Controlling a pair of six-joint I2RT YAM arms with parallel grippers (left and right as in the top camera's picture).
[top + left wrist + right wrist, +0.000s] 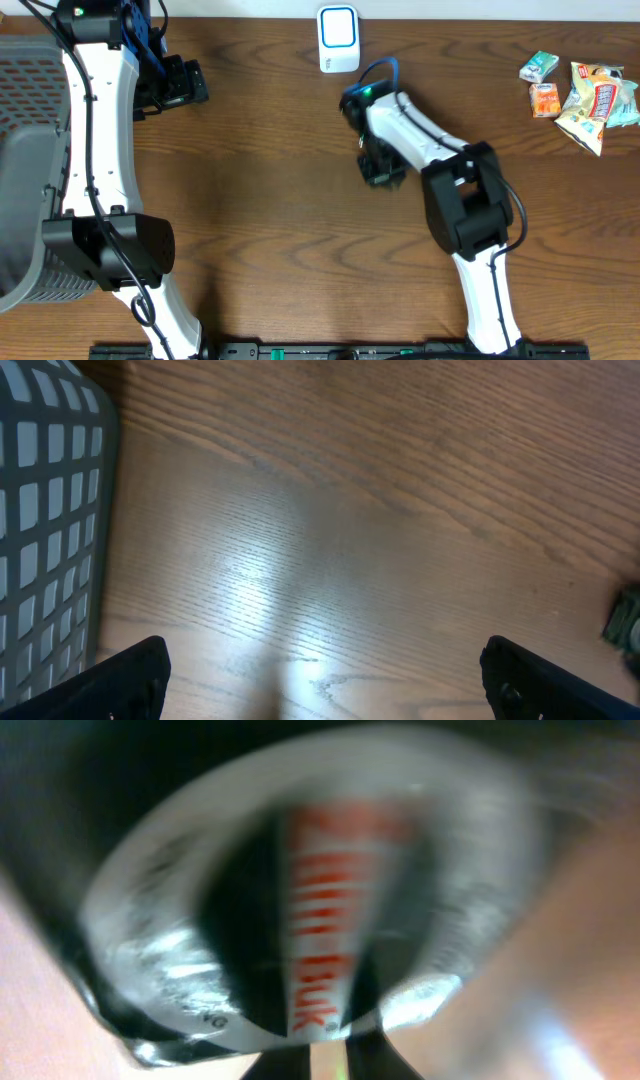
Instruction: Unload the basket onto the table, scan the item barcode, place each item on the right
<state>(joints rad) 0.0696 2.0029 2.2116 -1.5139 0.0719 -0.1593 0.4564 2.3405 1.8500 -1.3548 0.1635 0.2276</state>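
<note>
Fingers point(130, 675) of the left gripper point(320, 685) are spread wide above the table point(400, 510); the right gripper point(328, 1065) is closed on a dark packet point(310, 920) with red lettering, seen blurred.

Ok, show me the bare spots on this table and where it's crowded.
Widest bare wood: between the left arm and the right gripper. Also free: between the scanner and the snack packets, and below those packets, right of the right arm. Crowded: the packets' corner and the basket edge.
</note>
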